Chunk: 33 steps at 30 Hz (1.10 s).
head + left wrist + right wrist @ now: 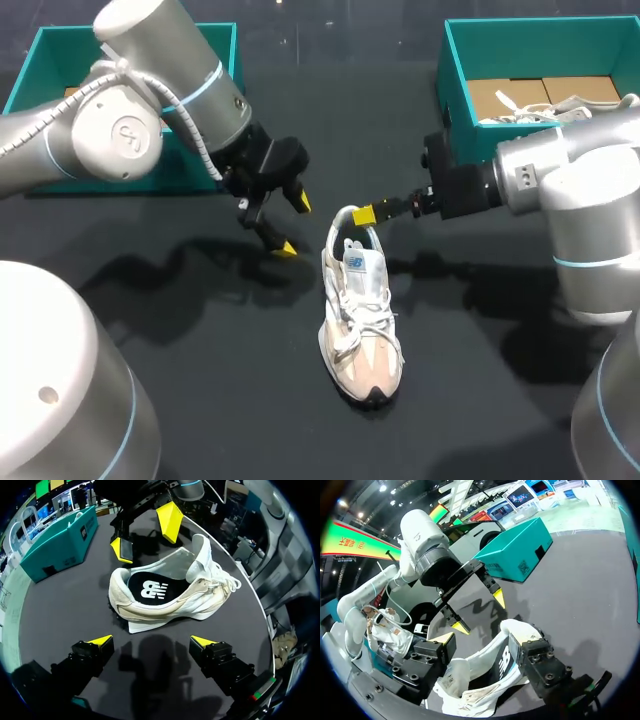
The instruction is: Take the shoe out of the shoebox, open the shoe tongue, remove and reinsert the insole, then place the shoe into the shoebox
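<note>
White-and-beige laced sneaker lies mid-frame on the black surface with its black insole still seated; right arm's fingers spread open astride its heel, probably to reach the insole, while left arm's fingers hang open beside it.

Looks like an exhibition hall: two grey robot arms over a black desk, one teal shoebox behind the left pincer, a second shoebox near the right pincer.
</note>
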Tool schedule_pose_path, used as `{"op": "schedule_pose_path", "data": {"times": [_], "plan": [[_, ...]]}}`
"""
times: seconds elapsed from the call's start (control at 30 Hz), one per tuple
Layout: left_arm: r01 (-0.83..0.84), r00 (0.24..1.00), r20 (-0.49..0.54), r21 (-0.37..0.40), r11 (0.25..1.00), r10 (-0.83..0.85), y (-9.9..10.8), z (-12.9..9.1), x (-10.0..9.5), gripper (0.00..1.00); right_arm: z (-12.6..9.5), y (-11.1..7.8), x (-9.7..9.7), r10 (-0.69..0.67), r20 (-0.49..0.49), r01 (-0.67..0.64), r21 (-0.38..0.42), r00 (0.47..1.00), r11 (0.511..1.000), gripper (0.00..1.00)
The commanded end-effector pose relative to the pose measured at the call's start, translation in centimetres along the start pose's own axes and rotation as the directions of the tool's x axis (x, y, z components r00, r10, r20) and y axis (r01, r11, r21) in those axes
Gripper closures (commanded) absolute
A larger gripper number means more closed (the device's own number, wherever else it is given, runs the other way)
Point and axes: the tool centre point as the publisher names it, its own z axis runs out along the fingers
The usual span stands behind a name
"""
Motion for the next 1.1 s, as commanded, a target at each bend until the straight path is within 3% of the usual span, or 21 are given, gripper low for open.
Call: {"op": "schedule_pose_path", "data": {"times": [0.03, 0.33, 0.57, 0.67, 0.73, 0.77, 0.9, 1.0, 1.1], "plan": [[0.001, 1.000, 0.004, -0.020, 1.000, -0.001, 0.2, -1.7, 0.0, 0.00, -2.5, 0.8, 0.3, 0.027, 0.021, -0.030, 0.155, 0.999, 0.987, 0.35], [-0.066, 0.997, -0.038, -0.067, 0.996, 0.064, 0.0, -4.1, -0.4, 0.00, -6.0, 2.4, 0.0, 0.158, 0.102, -0.183, 0.328, 0.982, 0.927, 0.36], [-0.136, 0.988, -0.084, -0.050, 0.989, 0.132, 0.0, -5.8, -1.1, 0.00, -8.6, 3.4, -0.7, 0.265, 0.222, -0.335, 0.393, 0.938, 0.856, 0.55], [-0.164, 0.984, -0.085, -0.047, 0.985, 0.160, 0.1, -7.0, -1.6, 0.00, -9.4, 3.9, -0.7, 0.280, 0.286, -0.379, 0.393, 0.916, 0.838, 0.71], [-0.182, 0.980, -0.087, -0.042, 0.982, 0.178, 0.3, -7.8, -2.0, 0.00, -9.7, 4.0, -0.6, 0.289, 0.336, -0.411, 0.391, 0.897, 0.823, 0.97], [-0.196, 0.977, -0.090, -0.042, 0.980, 0.191, 0.4, -8.2, -2.2, 0.00, -9.7, 4.0, -0.5, 0.291, 0.358, -0.424, 0.387, 0.887, 0.819, 1.00], [-0.283, 0.952, -0.131, -0.039, 0.958, 0.276, 1.0, -9.8, -3.3, 0.00, -9.5, 3.7, -0.1, 0.276, 0.479, -0.471, 0.355, 0.833, 0.807, 1.00], [-0.283, 0.952, -0.131, -0.039, 0.958, 0.276, 1.0, -9.8, -3.3, 0.00, -9.3, 3.8, 0.8, 0.188, 0.613, -0.398, 0.225, 0.767, 0.889, 1.00], [-0.283, 0.952, -0.131, -0.039, 0.958, 0.276, 1.0, -9.8, -3.3, 0.00, -9.3, 3.8, 0.8, 0.188, 0.613, -0.398, 0.225, 0.767, 0.889, 1.00]]}}
